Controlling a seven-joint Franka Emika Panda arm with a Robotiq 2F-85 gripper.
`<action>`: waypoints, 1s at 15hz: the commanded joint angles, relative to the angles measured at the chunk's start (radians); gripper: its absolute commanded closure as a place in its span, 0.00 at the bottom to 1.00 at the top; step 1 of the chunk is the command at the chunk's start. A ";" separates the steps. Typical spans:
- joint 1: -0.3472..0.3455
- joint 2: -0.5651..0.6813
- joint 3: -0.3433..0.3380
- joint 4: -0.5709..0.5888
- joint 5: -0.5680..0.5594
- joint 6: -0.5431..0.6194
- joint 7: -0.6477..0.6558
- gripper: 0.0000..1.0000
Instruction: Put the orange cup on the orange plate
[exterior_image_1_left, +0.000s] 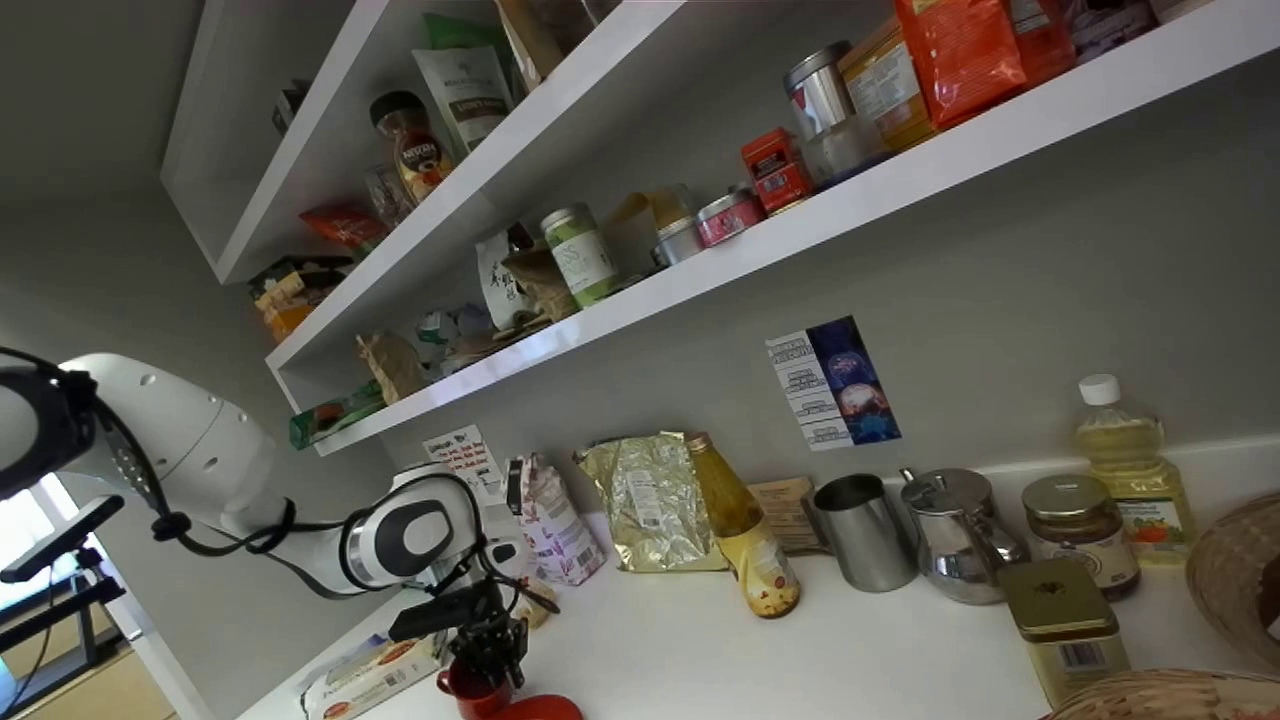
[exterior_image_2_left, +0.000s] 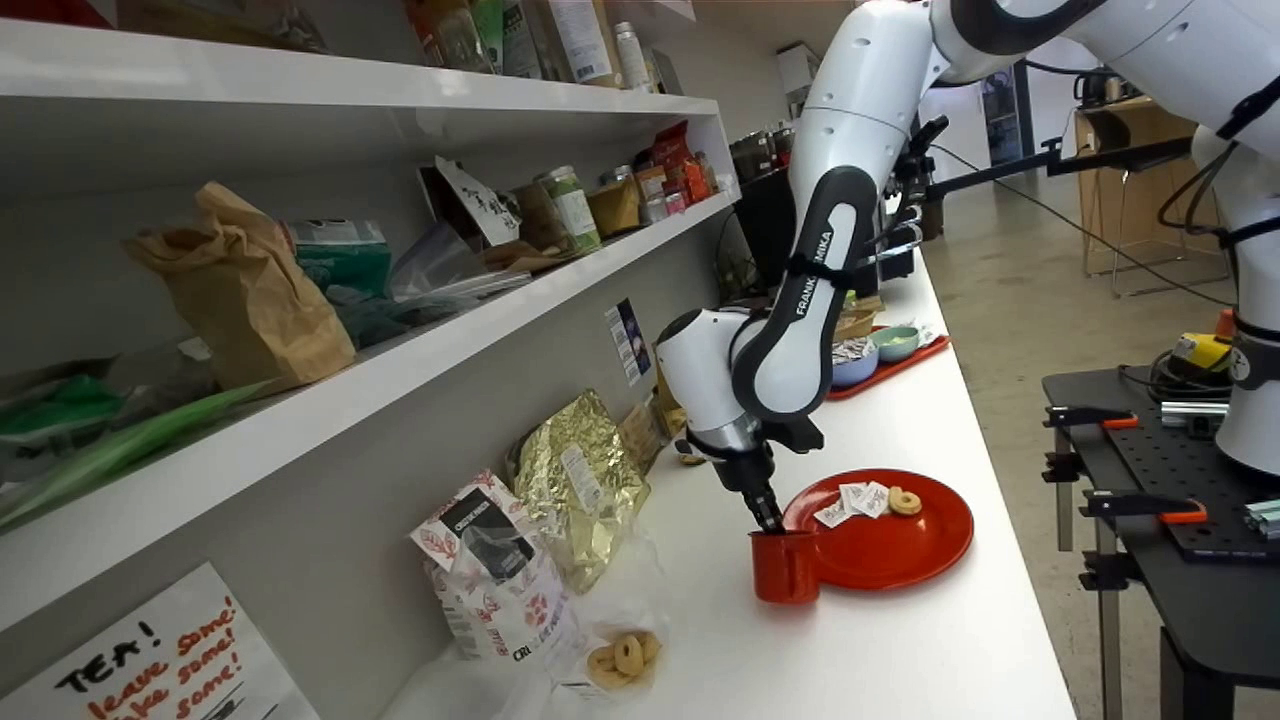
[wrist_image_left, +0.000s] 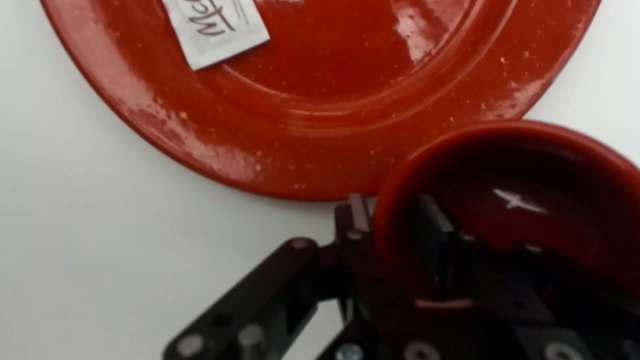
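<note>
The orange-red cup (exterior_image_2_left: 785, 572) stands upright on the white counter, right beside the orange-red plate (exterior_image_2_left: 925, 555). Both also show low in an exterior view, the cup (exterior_image_1_left: 476, 700) partly behind the gripper and the plate (exterior_image_1_left: 545, 709) cut by the frame edge. In the wrist view the cup (wrist_image_left: 555, 172) is at the right, its rim overlapping the plate's edge (wrist_image_left: 325, 167) in the picture. My gripper (wrist_image_left: 395, 214) points down at the cup's rim. One finger is outside the wall, the other inside the cup. A gap shows between the inner finger and the wall.
White paper packets (exterior_image_2_left: 855, 500) and a ring-shaped biscuit (exterior_image_2_left: 904, 501) lie on the plate. A bag of rings (exterior_image_2_left: 625, 660), a patterned bag (exterior_image_2_left: 500, 575) and a gold bag (exterior_image_2_left: 580, 490) stand along the wall. A red tray with bowls (exterior_image_2_left: 890, 368) is farther back. A shelf (exterior_image_2_left: 400, 370) overhangs the counter.
</note>
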 joint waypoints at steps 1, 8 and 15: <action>-0.008 0.032 -0.012 0.048 0.002 -0.039 -0.025 0.99; -0.025 0.022 -0.018 0.062 0.007 -0.058 -0.024 0.97; -0.067 -0.024 0.001 0.063 0.054 -0.068 -0.047 0.96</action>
